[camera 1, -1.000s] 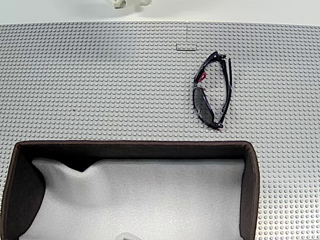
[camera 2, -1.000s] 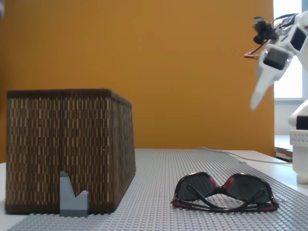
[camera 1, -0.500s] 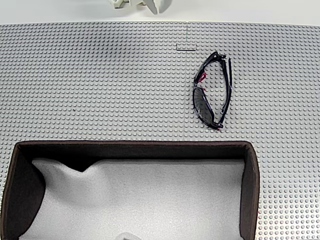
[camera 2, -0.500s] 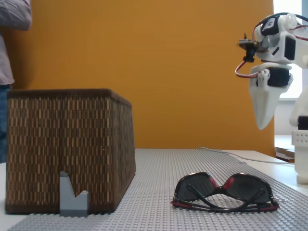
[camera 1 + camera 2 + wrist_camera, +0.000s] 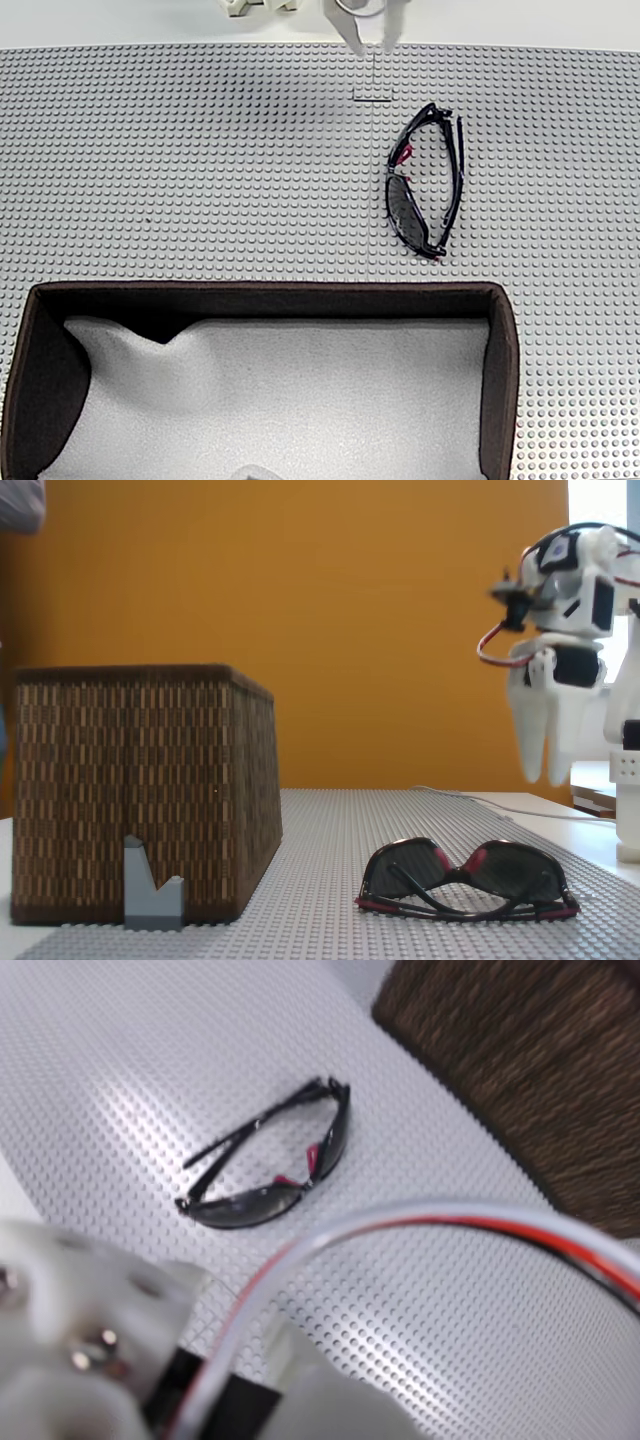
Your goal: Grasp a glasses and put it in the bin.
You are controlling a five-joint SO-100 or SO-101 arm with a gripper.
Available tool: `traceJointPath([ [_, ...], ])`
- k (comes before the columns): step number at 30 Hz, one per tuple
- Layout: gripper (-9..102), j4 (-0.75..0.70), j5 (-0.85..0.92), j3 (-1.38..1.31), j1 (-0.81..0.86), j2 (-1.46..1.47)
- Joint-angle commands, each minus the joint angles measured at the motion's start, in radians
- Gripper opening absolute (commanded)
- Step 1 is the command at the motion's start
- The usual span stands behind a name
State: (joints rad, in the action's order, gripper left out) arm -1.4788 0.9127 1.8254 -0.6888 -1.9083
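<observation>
gripper [image 5: 543, 778] slightly parted, empty — hangs above glasses [image 5: 467, 880]; bin [image 5: 140, 790] well apart, on studded mat [image 5: 200, 150]

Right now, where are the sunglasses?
In a fixed view from above, the sunglasses lie folded on the studded grey baseplate, right of centre, outside the bin and just beyond its far right corner.

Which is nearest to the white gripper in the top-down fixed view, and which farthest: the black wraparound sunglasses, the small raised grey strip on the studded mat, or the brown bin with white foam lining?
From the gripper:
1. Grey strip, directly below its tips.
2. Black sunglasses, lower right on the mat.
3. Brown bin, along the bottom edge.
</observation>
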Motion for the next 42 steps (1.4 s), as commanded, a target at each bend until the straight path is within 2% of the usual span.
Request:
traceJointPath([
  [1, 26, 0.040, 0.017, -0.006, -0.015, 0.035],
  [7, 31, 0.106, 0.021, -0.021, -0.011, 0.114],
  [30, 29, 0.311, -0.008, -0.112, -0.008, 0.416],
  [32, 24, 0.319, -0.008, -0.123, -0.005, 0.437],
  [35, 2, 0.337, 0.000, -0.124, -0.009, 0.445],
  [42, -1, 0.348, -0.044, -0.138, -0.003, 0.433],
])
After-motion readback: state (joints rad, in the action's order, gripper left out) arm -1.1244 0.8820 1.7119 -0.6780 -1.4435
